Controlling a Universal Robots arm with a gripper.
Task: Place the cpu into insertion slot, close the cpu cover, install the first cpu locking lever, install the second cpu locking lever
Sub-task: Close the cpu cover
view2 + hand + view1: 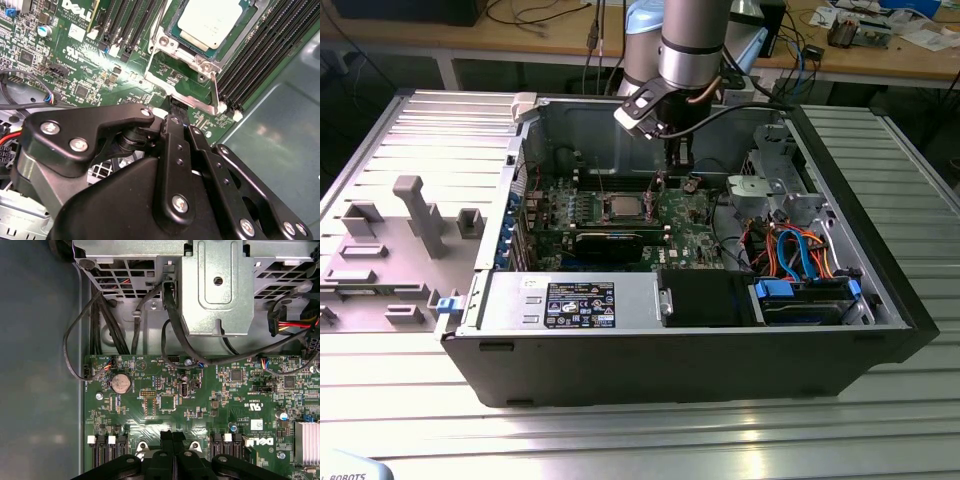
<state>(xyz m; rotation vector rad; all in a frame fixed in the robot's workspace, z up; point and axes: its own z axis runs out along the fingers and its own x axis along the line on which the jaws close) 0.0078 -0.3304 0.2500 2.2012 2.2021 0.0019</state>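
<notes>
**Tool closed at the socket's edge**

Inside the open computer case (670,365) on the slatted bench (620,435), black cables (150,305) run from a metal drive cage (217,285) down to the green board; long memory slots (260,55) flank the socket on both sides — tight quarters; the cpu (212,22), square with a pale silvery-grey top, lies flat in the insertion slot (165,45), inside its silver rim; the tool (176,106) has its fingers pressed together with nothing seen between them — its tip sits just beside the slot's corner, near a thin silver lever (216,92), off the chip itself
</notes>
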